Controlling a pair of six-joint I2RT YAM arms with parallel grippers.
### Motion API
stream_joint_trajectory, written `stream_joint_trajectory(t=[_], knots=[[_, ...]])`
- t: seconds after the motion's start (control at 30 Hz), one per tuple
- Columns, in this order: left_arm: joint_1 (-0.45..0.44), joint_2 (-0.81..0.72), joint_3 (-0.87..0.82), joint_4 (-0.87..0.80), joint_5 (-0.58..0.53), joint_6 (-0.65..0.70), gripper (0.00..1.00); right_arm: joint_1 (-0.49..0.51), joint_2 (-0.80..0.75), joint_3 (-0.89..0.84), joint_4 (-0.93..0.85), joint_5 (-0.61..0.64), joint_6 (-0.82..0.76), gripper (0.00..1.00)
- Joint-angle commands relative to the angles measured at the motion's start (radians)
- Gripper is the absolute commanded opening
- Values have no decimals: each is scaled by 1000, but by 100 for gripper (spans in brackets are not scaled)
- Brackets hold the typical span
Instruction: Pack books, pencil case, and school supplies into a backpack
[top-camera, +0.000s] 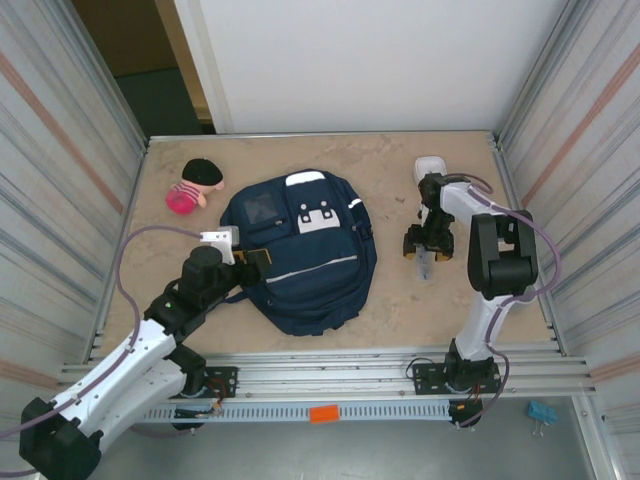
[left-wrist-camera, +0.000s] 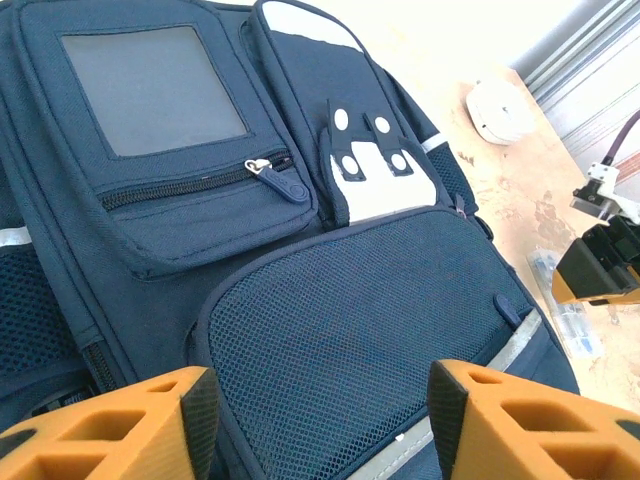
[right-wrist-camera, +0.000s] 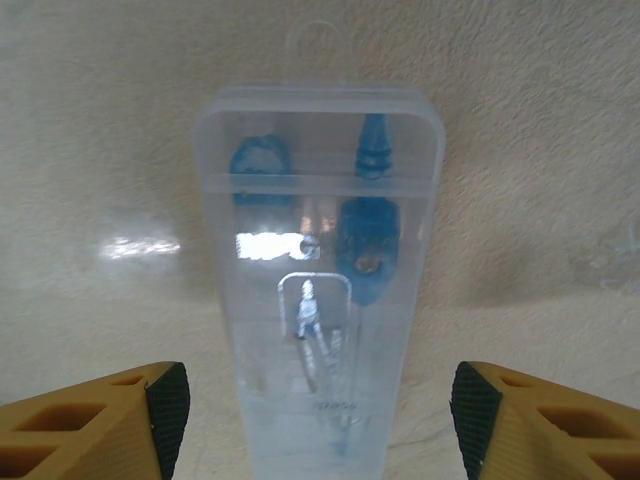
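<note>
The navy backpack (top-camera: 300, 250) lies flat at the table's middle, its zipped front pockets and mesh panel (left-wrist-camera: 340, 320) facing up. My left gripper (top-camera: 250, 262) (left-wrist-camera: 325, 415) hovers open over the backpack's left lower part, with only mesh between its fingers. One of the school supplies, a clear plastic case (right-wrist-camera: 320, 290) (top-camera: 425, 268) holding a blue and silvery tool, lies on the table right of the backpack. My right gripper (top-camera: 424, 250) (right-wrist-camera: 318, 420) is open astride the case's far end, with a gap on each side. The books and pencil case are out of view.
A white square device (top-camera: 430, 166) (left-wrist-camera: 505, 110) sits at the back right. A pink and black plush toy (top-camera: 193, 186) lies at the back left. Metal walls close in both sides, and a rail runs along the near edge.
</note>
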Motion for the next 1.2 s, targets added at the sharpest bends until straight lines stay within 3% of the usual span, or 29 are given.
stream_joint_trajectory(t=[0.0,0.17,0.43,0.57,0.8,0.97,1.07,1.17], knots=[[4,1,8,-16,-9,-1,59,-8,41,40,-20,36,-57,70],[5,4,9,-17,-9,6,59,-10,92,57,-5,-43,-89,66],[5,12,51,-57,9,18,60,-11,65,27,19,-28,-65,49],[-3,41,110,-98,33,66,60,-26,-72,-31,92,-143,-2,47],[-122,129,227,-200,34,250,66,-47,-439,-324,458,-464,289,41],[-226,205,268,-230,-15,387,77,-24,-591,-474,633,-553,429,39],[-265,241,265,-203,-63,461,78,15,-654,-526,667,-554,479,39],[-275,296,273,-178,5,552,80,62,-713,-575,703,-532,526,39]])
